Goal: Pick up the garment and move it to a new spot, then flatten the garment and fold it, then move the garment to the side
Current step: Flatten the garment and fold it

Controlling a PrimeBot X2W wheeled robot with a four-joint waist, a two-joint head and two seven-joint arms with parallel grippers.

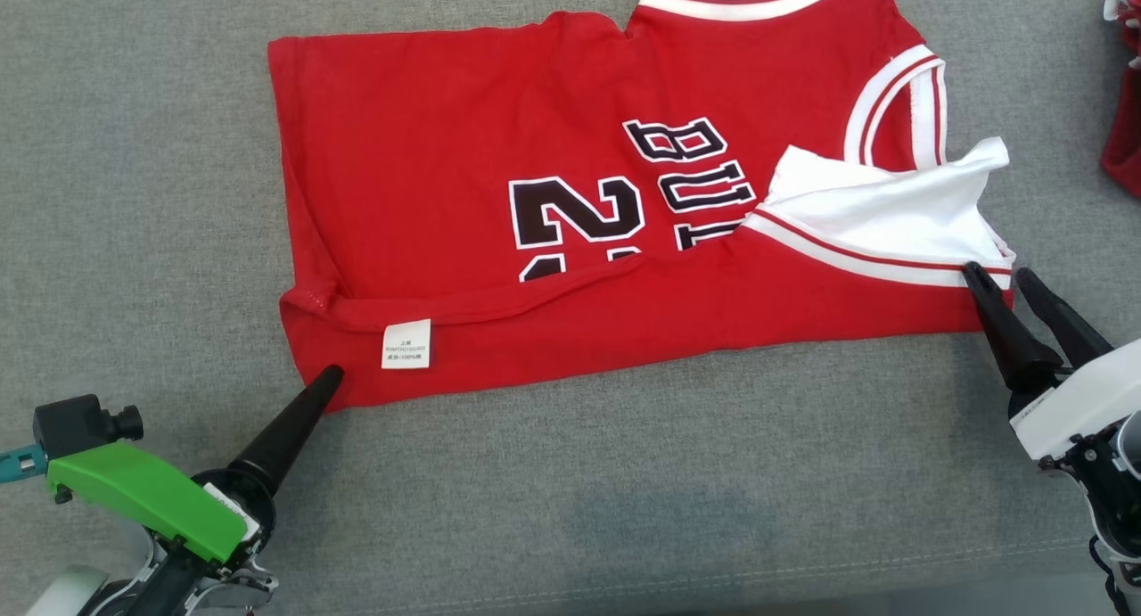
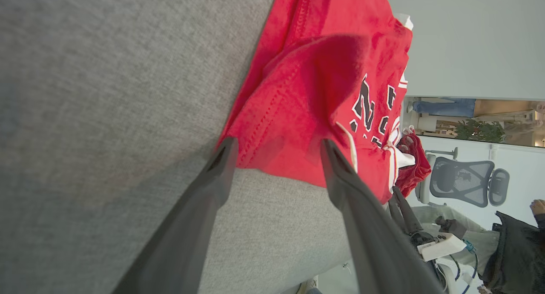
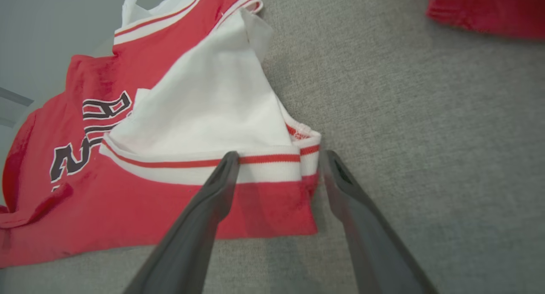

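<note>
Apparently the task is about in the middle. The jersey lies spread over the upper middle of the head view on the grey cloth surface, so I judge the pick-up and the move as done. Flattening is not complete: a long strip along its lower edge is turned up, with the label showing, and at the right end a white flap is turned back. Folding and moving aside are left.

Both the left jaws and the right jaws are spread and pinch nothing. They stand at the lower left and lower right corners of the jersey.

The head view gives the whole layout and the label. The left wrist view shows the stitched hem corner rising in a bump between the jaws, and a chair at the right. The right wrist view shows the striped trim between the jaws, and another red cloth at upper right.
</note>
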